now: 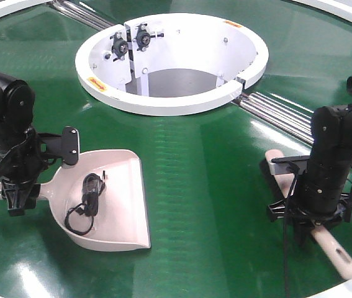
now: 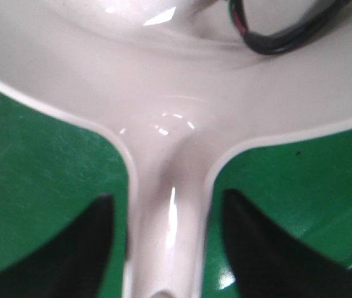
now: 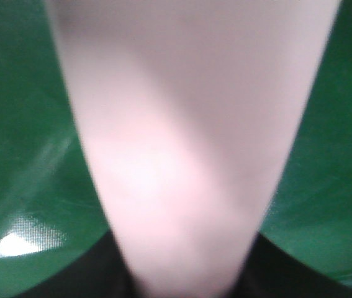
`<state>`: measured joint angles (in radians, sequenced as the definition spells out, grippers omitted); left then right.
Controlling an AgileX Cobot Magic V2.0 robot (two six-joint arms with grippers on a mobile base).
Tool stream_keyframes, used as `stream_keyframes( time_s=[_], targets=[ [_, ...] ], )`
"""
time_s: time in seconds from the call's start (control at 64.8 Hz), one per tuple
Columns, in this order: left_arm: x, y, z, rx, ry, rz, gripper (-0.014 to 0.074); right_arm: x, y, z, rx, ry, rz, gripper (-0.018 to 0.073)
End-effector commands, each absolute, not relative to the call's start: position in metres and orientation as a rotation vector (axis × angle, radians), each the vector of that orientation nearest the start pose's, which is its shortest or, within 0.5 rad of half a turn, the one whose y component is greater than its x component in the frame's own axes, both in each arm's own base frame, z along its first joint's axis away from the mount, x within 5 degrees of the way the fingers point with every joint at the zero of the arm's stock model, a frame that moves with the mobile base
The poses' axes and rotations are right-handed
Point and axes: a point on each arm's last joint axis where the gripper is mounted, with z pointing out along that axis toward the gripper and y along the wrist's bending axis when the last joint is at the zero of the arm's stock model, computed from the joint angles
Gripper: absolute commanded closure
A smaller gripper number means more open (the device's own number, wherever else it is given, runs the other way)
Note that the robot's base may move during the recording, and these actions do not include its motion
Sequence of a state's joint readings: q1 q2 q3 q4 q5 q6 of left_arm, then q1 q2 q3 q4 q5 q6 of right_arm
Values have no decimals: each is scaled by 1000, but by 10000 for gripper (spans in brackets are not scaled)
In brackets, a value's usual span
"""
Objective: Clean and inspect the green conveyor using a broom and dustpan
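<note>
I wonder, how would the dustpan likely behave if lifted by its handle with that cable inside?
The dustpan looks like thin glossy plastic, so probably light and stiff. Its smooth handle may slip. The loose black cable could slide out if tipped.

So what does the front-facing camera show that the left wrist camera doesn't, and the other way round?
Only the front-facing view shows the white central opening, the steel roller strips and the broom under the right gripper. Only the left wrist view shows the left gripper with its fingers either side of the handle of the dustpan, slivers of green between. Both show the dustpan, the black cable lying in it, and the green conveyor.
</note>
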<state>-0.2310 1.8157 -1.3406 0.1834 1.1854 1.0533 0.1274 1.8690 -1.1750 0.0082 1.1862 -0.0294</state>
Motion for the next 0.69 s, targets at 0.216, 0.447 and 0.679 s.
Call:
stream_keyframes(
  time_s=[0.216, 0.447, 0.679],
  targets=[
    [335, -69, 253, 1865, 2474, 224, -36, 314, 39, 199, -250, 3248, -9, 111],
    [322, -71, 282, 1775, 2417, 181, 1, 303, 37, 237, -247, 3120, 1, 85],
    [296, -66, 326, 1693, 2320, 239, 63, 283, 35, 290, -233, 2890, 15, 85]
  ],
)
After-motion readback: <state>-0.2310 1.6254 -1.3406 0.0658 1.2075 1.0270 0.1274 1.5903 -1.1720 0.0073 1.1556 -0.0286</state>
